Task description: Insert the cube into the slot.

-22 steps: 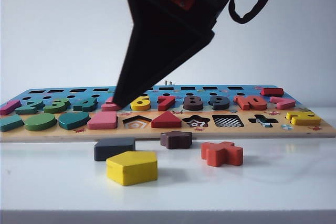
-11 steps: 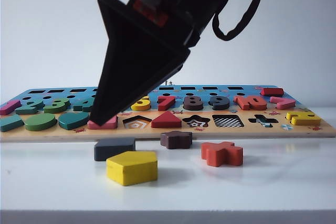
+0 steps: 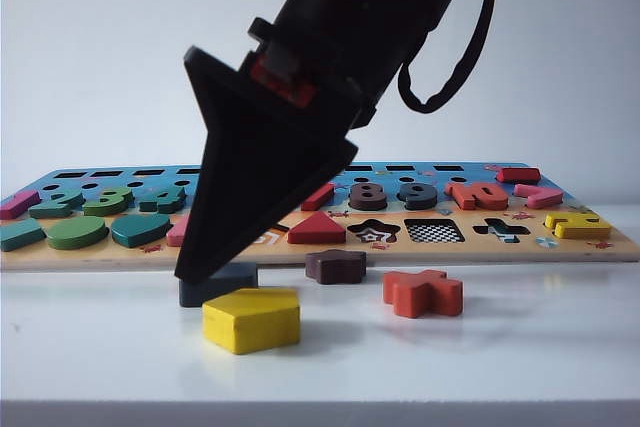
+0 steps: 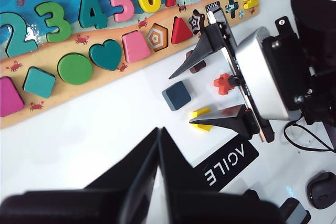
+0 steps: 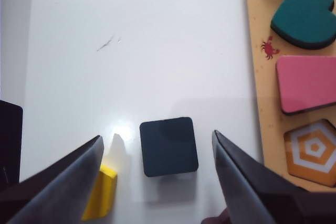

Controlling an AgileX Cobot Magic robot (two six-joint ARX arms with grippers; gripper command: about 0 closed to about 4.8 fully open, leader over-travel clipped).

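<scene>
Your cube [image 5: 169, 147] lay flat on the white counter [image 5: 147, 51], just in front of the puzzle board [image 3: 600, 247]. The slot [image 3: 434, 231], with its checkered floor, sat in the board's front row, well off to the right of the cube. A yellow block [image 3: 251, 319] rested just in front of the cube, and a brown star [image 3: 336, 266] and a red cross [image 3: 423, 293] lay to its right. Your right claw [image 5: 157, 153] hung over the cube with its fingers [image 5: 68, 182] apart, one on each side, not touching it. Your left claw [image 4: 157, 145] waited off to the side, fingers pressed together.
</scene>
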